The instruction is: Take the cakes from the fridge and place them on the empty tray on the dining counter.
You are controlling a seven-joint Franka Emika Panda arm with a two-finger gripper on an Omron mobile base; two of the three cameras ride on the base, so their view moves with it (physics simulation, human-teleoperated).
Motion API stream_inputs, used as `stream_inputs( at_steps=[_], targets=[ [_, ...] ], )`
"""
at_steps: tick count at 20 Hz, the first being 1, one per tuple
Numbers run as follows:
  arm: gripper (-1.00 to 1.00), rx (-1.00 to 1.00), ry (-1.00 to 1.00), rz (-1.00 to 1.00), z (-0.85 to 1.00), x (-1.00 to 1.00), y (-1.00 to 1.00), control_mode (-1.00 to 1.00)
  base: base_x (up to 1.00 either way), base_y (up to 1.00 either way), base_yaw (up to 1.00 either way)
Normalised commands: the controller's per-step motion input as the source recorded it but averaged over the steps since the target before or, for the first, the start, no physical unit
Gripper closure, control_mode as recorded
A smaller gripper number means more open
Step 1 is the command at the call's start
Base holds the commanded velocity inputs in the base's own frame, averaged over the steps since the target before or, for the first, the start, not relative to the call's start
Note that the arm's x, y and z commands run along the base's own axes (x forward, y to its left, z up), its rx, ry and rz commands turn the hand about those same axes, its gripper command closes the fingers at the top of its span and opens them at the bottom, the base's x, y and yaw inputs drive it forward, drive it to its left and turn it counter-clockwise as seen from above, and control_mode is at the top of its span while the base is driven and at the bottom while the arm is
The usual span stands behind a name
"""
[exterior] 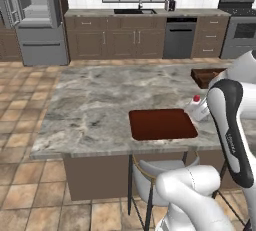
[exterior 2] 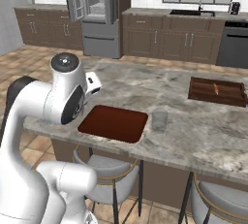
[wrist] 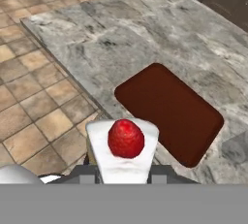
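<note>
A white cake piece with a red top (wrist: pixel 126 145) sits between my fingers, and my gripper (wrist: pixel 124 164) is shut on it. From the left base view the cake (exterior: pixel 196 100) hangs just right of the empty reddish-brown tray (exterior: pixel 162 124), above the dining counter (exterior: pixel 95 105). In the hand view the tray (wrist: pixel 169 116) lies ahead and to the right, with nothing on it, and the counter's near edge runs below me. The right base view shows the tray (exterior 2: pixel 114 122) beside my hand. The grey fridge (exterior: pixel 35 20) stands at the far left with an upper door open.
A clear glass (exterior 2: pixel 160 120) stands just right of the tray. A dark brown sectioned tray (exterior 2: pixel 216 91) lies further right on the counter. Stools (exterior 2: pixel 109 177) stand under the counter's near edge. Cabinets, a sink and a dishwasher (exterior: pixel 179 37) line the back wall.
</note>
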Motion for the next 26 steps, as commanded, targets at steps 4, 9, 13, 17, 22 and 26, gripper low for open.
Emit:
stream_inputs(
  at_steps=[4,9,13,17,22,26],
  targets=[
    [1.00,0.00,0.07,0.01,-0.44,0.38,0.02,-1.00,0.00,0.00,0.00],
    [1.00,0.00,0.00,0.00,-0.49,0.47,0.01,-1.00,0.00,0.00,0.00],
    [1.00,0.00,-0.05,0.00,-0.50,0.35,0.00,-1.00,0.00,0.00,0.00],
    [1.00,0.04,-0.09,0.00,-0.38,0.23,0.08,-1.00,0.00,0.00,0.00],
    [1.00,0.06,-0.07,0.00,-0.33,0.18,0.25,-1.00,0.00,0.00,0.00],
    [1.00,0.01,0.00,0.04,-0.20,0.34,0.31,-1.00,0.00,0.00,0.00]
  ],
)
